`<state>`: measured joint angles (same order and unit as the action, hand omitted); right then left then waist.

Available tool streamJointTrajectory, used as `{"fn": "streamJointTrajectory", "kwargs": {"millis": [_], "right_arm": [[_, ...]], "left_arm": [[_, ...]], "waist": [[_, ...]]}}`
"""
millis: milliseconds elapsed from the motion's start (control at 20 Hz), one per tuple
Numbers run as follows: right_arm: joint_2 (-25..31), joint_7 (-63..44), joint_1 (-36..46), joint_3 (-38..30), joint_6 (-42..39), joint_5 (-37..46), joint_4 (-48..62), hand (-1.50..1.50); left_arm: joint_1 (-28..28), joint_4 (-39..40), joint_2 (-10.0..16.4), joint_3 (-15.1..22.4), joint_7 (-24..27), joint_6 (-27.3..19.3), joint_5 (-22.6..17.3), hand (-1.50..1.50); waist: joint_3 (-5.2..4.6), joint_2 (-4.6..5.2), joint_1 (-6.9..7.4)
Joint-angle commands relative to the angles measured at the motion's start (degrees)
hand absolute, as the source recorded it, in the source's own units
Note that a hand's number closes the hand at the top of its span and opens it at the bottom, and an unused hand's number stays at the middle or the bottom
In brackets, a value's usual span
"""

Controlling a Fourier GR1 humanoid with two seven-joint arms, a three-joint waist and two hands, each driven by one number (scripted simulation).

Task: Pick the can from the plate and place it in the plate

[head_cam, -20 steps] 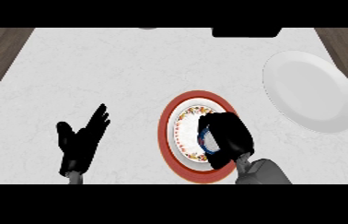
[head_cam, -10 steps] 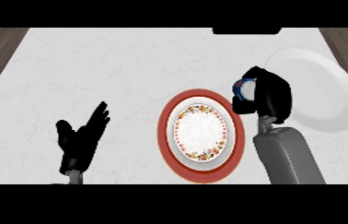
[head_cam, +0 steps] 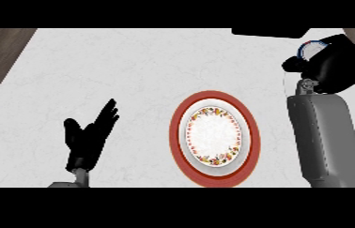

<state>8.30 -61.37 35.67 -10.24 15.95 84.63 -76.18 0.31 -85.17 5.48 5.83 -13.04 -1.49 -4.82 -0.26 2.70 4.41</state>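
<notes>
Carry step. Right hand (head_cam: 334, 67), upper right, is curled round the can (head_cam: 311, 47); only its blue-rimmed top shows, well apart from the red-rimmed plate (head_cam: 174, 135) mid-desk. Next, probably: lower and let go over the receiving plate, which is not clearly visible. Left hand (head_cam: 88, 139) rests spread, lower left. Desk (head_cam: 104, 63) is pale marble, with a dark wood strip (head_cam: 14, 39) top left.

One can (head_cam: 313, 47) in view, one red-rimmed plate (head_cam: 176, 137). Two hands showing: the left hand (head_cam: 87, 140) and the right hand (head_cam: 333, 67).
</notes>
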Motion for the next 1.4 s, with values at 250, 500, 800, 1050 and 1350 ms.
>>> {"fn": "streamJointTrajectory", "kwargs": {"millis": [250, 500, 800, 1050, 1350], "right_arm": [[-0.86, -17.20, 7.59, -10.91, 15.25, 18.54, 4.58, 1.50], [-1.96, -19.18, 5.97, -16.62, 19.56, 28.23, 7.45, 1.50], [-1.67, -20.22, 3.31, -24.24, 25.31, 37.12, 8.82, 1.50], [-2.89, -19.48, 3.10, -30.17, 30.29, 39.34, 10.89, 1.50], [-1.65, -14.89, 1.90, -37.46, 38.12, 37.86, 14.14, 1.50]], "left_arm": [[-1.92, 0.86, -0.40, 1.02, -0.88, -0.04, 0.87, 0.00], [-1.77, 1.15, -1.34, 1.24, -1.62, -0.83, 0.90, 0.00], [-1.35, 2.01, -0.75, -0.04, -0.85, -0.41, 0.13, 0.00], [-0.77, 2.31, -1.49, 0.44, -0.93, -0.41, 0.04, 0.00], [-0.89, 3.55, -0.58, -1.36, -0.36, 0.18, -0.92, 0.00]], "waist": [[0.38, 0.21, 1.64], [0.40, -0.40, 0.43], [0.46, -0.57, -0.43], [0.46, -1.10, -1.12], [0.43, -1.57, -2.21]]}}
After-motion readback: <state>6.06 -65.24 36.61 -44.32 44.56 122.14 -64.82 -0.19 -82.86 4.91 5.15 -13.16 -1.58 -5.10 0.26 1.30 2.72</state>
